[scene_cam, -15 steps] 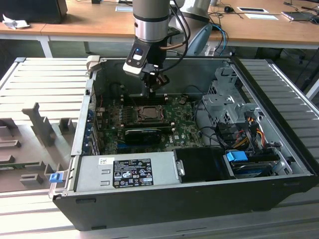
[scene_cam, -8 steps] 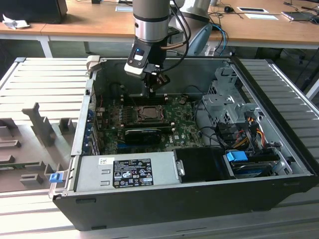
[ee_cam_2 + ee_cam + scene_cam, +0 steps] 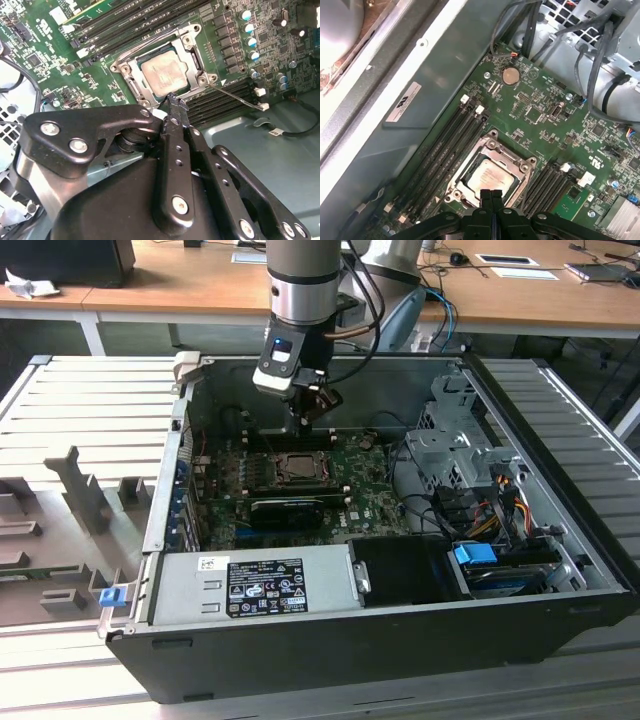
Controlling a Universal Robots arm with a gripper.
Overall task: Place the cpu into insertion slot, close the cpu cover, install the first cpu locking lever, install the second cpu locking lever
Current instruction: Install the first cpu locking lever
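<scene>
The cpu (image 3: 167, 75) lies flat in the insertion slot (image 3: 131, 82) on the green board, its pale metal top showing. The cpu cover (image 3: 192, 47) is down around it as a silvery frame. One thin locking lever (image 3: 237, 96) runs outward from a socket corner over the memory slots. Another lever (image 3: 150, 39) lies along the socket's opposite edge. My gripper (image 3: 175, 102) hangs just above the socket's rim, its black fingers shut together with nothing between them. In the first wrist view my gripper (image 3: 491, 194) hovers at the edge of the cpu (image 3: 487, 176). The exterior view has my gripper (image 3: 314, 408) above the socket (image 3: 297, 466).
Long black memory slots (image 3: 445, 145) flank the socket on both sides. A black graphics card (image 3: 288, 510) lies in front of it, and the power supply (image 3: 255, 585) sits along the case's front. Cables and a drive cage (image 3: 455, 450) crowd the exterior view's right.
</scene>
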